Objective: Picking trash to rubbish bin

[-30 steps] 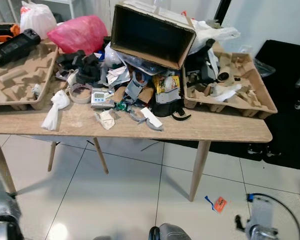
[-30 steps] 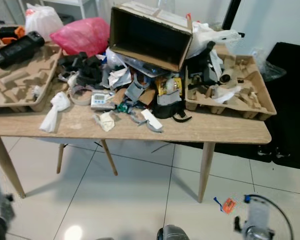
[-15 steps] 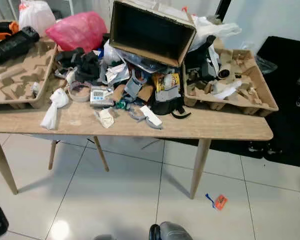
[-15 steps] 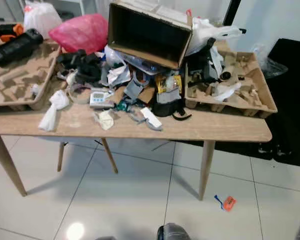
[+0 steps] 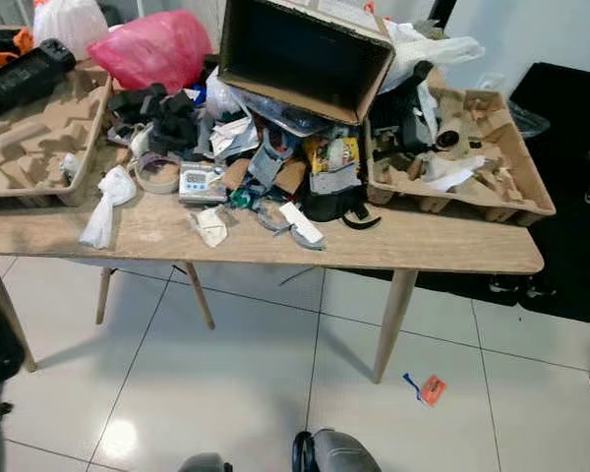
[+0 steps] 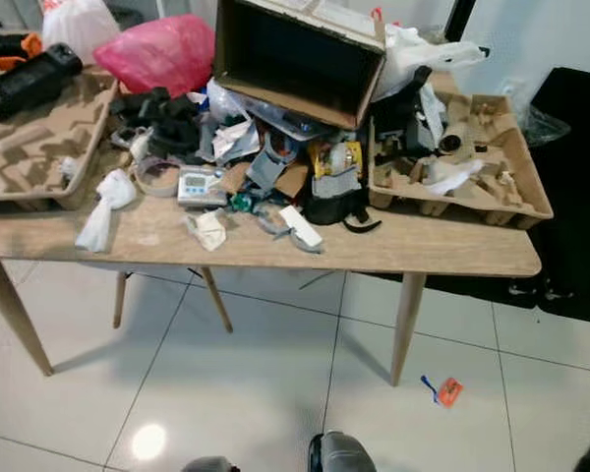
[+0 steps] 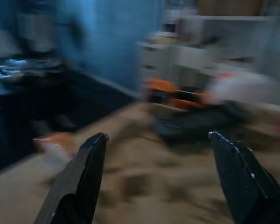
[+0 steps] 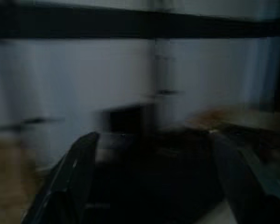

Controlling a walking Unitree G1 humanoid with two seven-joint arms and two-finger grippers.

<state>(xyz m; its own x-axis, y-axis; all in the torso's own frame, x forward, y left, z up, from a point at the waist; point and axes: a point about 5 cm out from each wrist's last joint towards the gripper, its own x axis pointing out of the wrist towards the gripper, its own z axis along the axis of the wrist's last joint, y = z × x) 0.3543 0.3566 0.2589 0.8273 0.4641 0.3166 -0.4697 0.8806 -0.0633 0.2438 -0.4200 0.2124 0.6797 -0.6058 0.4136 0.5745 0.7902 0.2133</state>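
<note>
Down on the white tile floor [image 5: 226,383], close to the robot, lies a small orange scrap [image 5: 432,389] near a desk leg. It looks light and flat, so it may be hard to pinch off the smooth tiles.

The left end effector [image 7: 161,179] has its two black fingers spread wide with nothing between them. The picture is blurry, but a brown surface sits under it. The right end effector [image 8: 154,182] is spread wide too, also holding nothing, in a dark, blurry picture.

Next comes the wooden desk [image 5: 452,251]. At its front edge lie a crumpled white tissue [image 5: 102,206], a small wad of paper [image 5: 211,226] and a white strip [image 5: 301,223]. These look soft and light. I think the tissue is best taken by its thick bunched middle, since it will squash easily.

Behind them is a heap of mixed trash with a small digital clock [image 5: 198,183]. Brown pulp trays [image 5: 39,147] sit at both ends. Farthest back are a tipped cardboard box [image 5: 305,54], a pink bag [image 5: 157,49] and a white bag [image 5: 74,20]. No rubbish bin can be seen.
</note>
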